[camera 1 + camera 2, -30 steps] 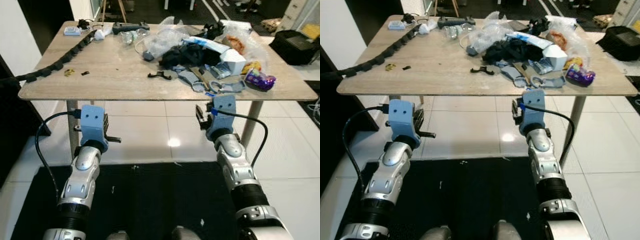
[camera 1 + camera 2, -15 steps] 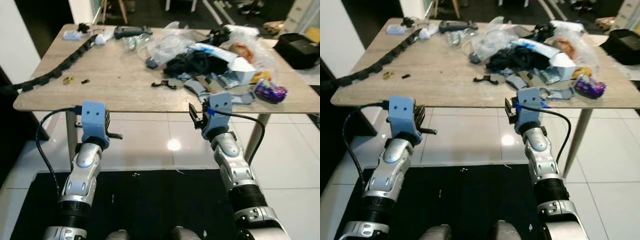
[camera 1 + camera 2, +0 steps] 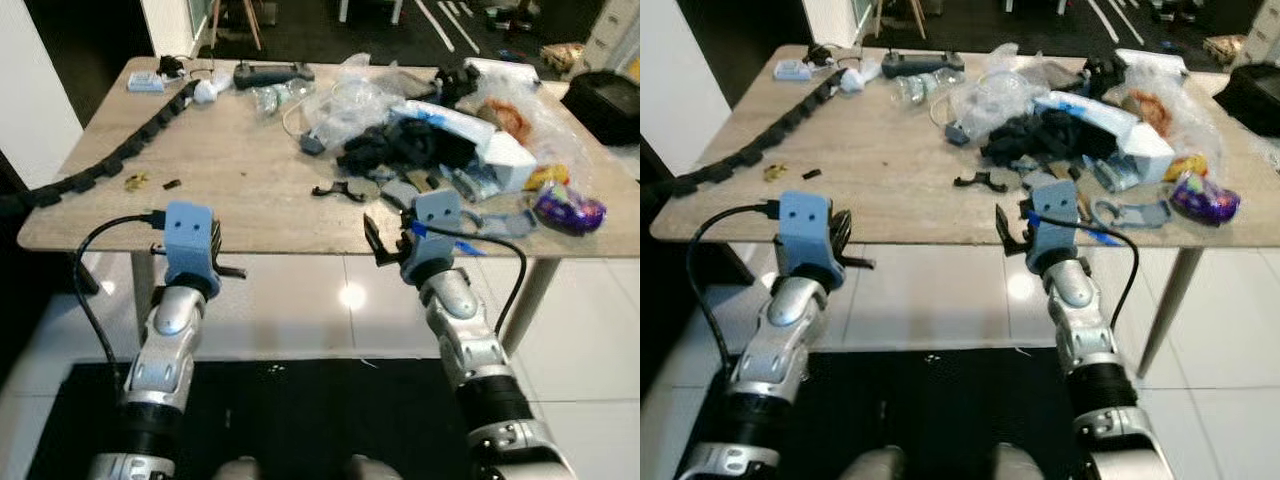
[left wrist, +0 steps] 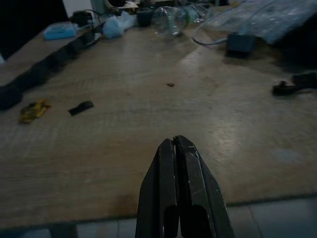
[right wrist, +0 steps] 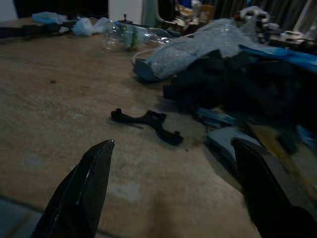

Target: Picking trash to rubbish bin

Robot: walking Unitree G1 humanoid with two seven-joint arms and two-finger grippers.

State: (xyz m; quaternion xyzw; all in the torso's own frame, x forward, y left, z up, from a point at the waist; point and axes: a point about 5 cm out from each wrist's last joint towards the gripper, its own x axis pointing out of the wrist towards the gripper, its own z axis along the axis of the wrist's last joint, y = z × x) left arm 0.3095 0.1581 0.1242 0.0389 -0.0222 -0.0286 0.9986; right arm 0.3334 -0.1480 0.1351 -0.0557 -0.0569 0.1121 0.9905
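Trash [image 3: 440, 140] lies heaped on the far right of the table [image 3: 240, 190]. Right end effector [image 5: 173, 198] hovers at the near edge with fingers spread wide and empty, facing a black clip [image 5: 147, 124]. Left end effector [image 4: 176, 144] is pinched closed, holding nothing.

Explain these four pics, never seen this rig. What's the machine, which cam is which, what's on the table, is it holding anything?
It's a humanoid robot with two silver arms, standing at a wooden table. The two wide pictures come from a stereo camera in its head, looking down. The other two come from wrist cameras that look along each gripper's fingers.

The left gripper is shut and empty, at the table's near edge. The right gripper is open and empty, facing a small black clip.

The table also carries a black cable chain, a clear plastic bottle, crumpled plastic bags, dark cloth and a purple wrapper.
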